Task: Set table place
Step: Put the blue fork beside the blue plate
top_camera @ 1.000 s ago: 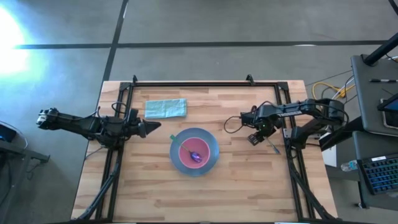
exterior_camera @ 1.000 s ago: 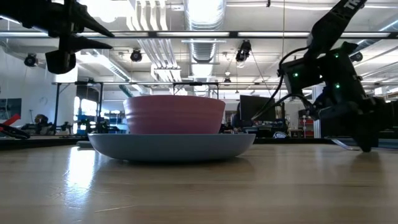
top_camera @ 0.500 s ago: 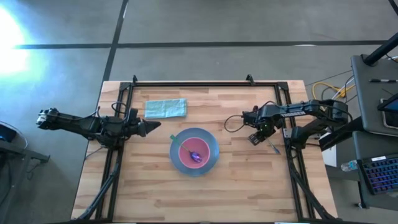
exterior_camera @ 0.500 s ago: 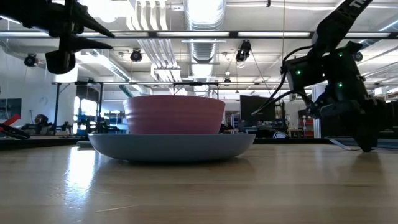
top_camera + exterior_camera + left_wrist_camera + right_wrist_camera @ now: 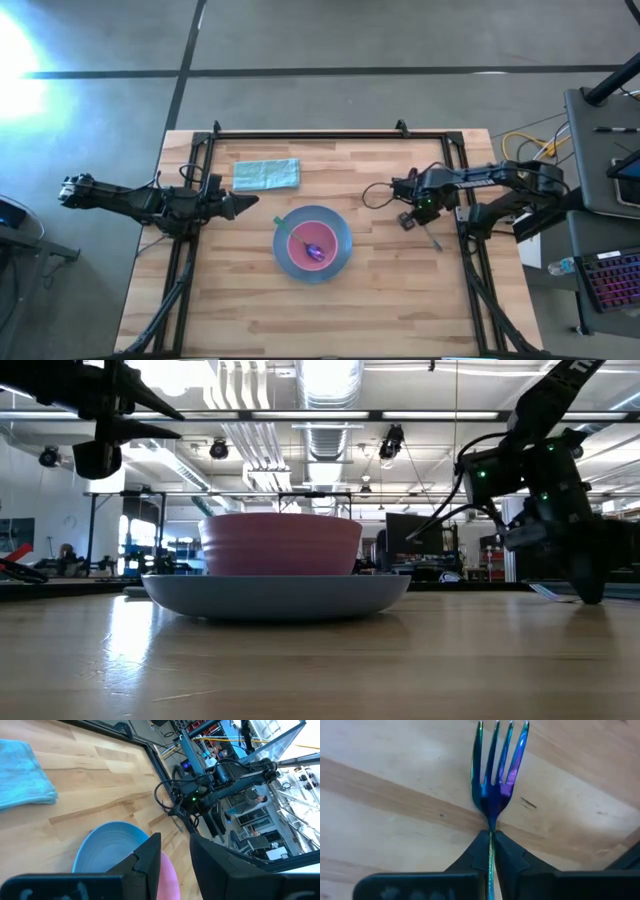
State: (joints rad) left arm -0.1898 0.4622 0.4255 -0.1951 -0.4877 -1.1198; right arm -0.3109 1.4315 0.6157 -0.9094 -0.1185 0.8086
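Right claw (image 5: 490,851) low at table's (image 5: 380,290) right edge, clenched on fork (image 5: 496,785), left claw (image 5: 243,205) released, raised

blue plate (image 5: 337,238), pink bowl (image 5: 312,243), iridescent blue-purple fork (image 5: 495,780), teal cloth (image 5: 266,174)

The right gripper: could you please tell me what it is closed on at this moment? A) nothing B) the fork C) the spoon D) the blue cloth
B: in the right wrist view the right gripper pinches the handle of the fork, which lies on the table.
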